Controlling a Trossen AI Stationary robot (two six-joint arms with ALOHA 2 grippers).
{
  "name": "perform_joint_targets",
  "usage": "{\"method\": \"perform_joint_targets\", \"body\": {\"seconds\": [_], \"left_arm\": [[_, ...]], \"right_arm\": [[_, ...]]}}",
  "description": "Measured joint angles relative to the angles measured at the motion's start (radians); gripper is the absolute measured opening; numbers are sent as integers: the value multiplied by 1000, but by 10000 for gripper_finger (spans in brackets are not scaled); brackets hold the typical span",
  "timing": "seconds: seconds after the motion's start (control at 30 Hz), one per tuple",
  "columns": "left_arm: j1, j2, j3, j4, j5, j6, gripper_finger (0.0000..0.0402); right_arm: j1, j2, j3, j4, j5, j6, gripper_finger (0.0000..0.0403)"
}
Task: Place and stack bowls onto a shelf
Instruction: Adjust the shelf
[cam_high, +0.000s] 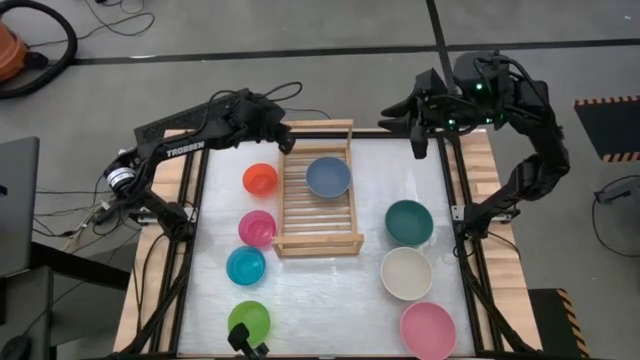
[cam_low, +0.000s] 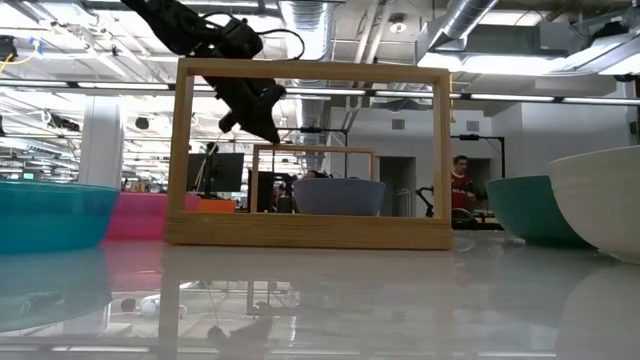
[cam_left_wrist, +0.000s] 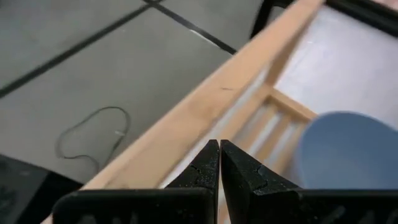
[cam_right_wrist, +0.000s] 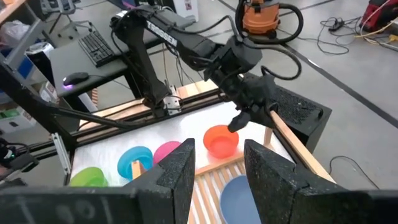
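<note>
Nearest camera: cream-white bowl (cam_low: 600, 200) fills the low view's right edge, partly cut off.
Shelf (cam_high: 318, 190): table centre, holds only the grey-blue bowl (cam_high: 328, 177) toward 12 o'clock.
Remaining bowls: dark teal bowl (cam_high: 409, 223), light pink bowl (cam_high: 428, 330) at 3–5 o'clock; four small ones at 8–10 o'clock, all off the rack.
Left gripper (cam_high: 283, 140): clenched, empty, above the rack's 11 o'clock corner.
Right gripper (cam_high: 416, 143): released, empty, 1 o'clock.
Risk: descending closed fingers could knock the rail and shift the rack.
Hidden: lime green bowl (cam_high: 249, 322) partly masked by a dark fitting.
</note>
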Motion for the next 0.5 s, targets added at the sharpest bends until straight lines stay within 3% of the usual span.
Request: {"method": "perform_joint_targets", "body": {"seconds": [0.2,0.5], "left_arm": [[-26,-9,86,-45,125,21,0],[-35,159,254,-243,162,51,0]], "right_arm": [[0,0,0,0,0,0,163],[-1,0,0,1,0,-5,163]]}}
